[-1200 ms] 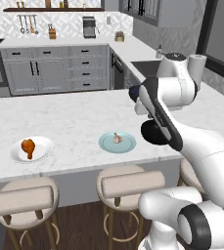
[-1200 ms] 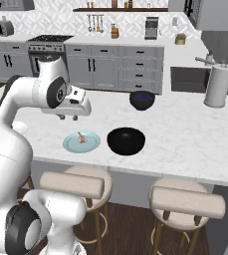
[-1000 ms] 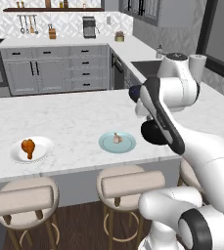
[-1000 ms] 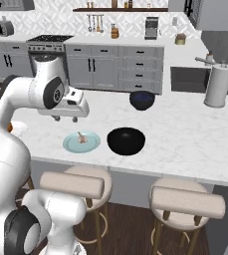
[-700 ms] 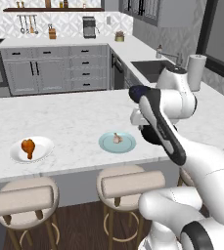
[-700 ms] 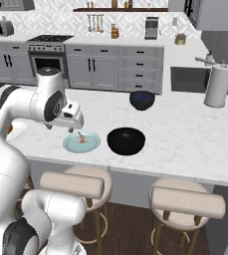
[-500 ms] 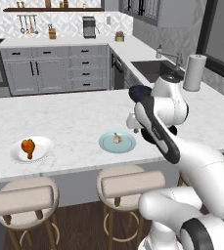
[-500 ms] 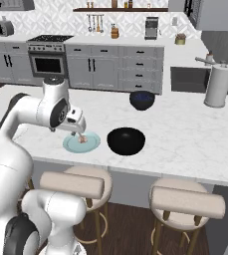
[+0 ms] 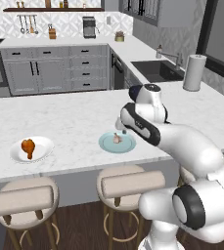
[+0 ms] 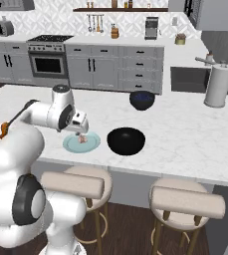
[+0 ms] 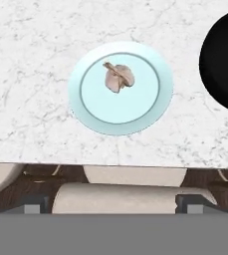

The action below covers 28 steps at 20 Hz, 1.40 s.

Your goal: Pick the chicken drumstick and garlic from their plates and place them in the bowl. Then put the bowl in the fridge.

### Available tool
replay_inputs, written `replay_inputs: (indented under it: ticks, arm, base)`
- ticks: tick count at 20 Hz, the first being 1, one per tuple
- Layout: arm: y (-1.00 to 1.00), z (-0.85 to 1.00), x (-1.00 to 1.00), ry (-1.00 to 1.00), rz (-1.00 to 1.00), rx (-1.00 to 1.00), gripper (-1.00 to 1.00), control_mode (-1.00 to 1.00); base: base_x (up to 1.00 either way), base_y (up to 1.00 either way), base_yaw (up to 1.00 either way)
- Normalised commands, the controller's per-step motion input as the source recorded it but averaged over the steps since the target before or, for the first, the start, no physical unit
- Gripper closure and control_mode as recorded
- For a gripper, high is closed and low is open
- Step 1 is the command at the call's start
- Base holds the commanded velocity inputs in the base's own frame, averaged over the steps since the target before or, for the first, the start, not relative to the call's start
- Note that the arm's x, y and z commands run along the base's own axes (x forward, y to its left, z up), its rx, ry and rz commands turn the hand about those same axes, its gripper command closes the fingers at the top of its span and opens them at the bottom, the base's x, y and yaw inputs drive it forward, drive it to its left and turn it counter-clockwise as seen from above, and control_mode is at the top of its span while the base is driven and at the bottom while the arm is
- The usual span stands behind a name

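The hand (image 10: 79,133) has swung down over the pale blue plate (image 11: 85,119) and opened its jaws wide, empty. The garlic (image 11: 118,78) lies on that plate right beneath it, the black bowl (image 10: 126,141) just beside; a grasp looks imminent.

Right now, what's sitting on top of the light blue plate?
A small pale garlic bulb sits on the blue plate, a little off its middle. Nothing else is on it. What is under the garlic I cannot see, because the garlic covers it.
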Motion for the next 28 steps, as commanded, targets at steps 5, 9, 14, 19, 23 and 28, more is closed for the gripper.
replay_inputs:
  ticks: [5, 9, 14, 19, 23, 28]
  arm:
    - [0.18, -0.37, 0.75, 0.02, 0.00, 0.00, -1.00, -1.00]
    - [0.21, -0.56, 0.69, 0.05, 0.00, 0.00, -1.00, -1.00]
    - [0.00, -0.39, 0.14, 0.01, 0.00, -0.05, -1.00, -1.00]
    - [-0.03, -0.42, 0.06, 0.01, 0.00, -0.08, -1.00, -1.00]
    - [-0.03, -0.37, 0.26, -0.03, 0.00, -0.01, -1.00, -1.00]
    - [0.00, -0.17, 0.50, -0.05, 0.00, 0.00, -1.00, -1.00]
  base:
    - [0.00, 0.00, 0.00]
    - [0.00, 0.00, 0.00]
    - [0.00, 0.00, 0.00]
    - [0.00, 0.00, 0.00]
    - [0.00, 0.00, 0.00]
    - [0.00, 0.00, 0.00]
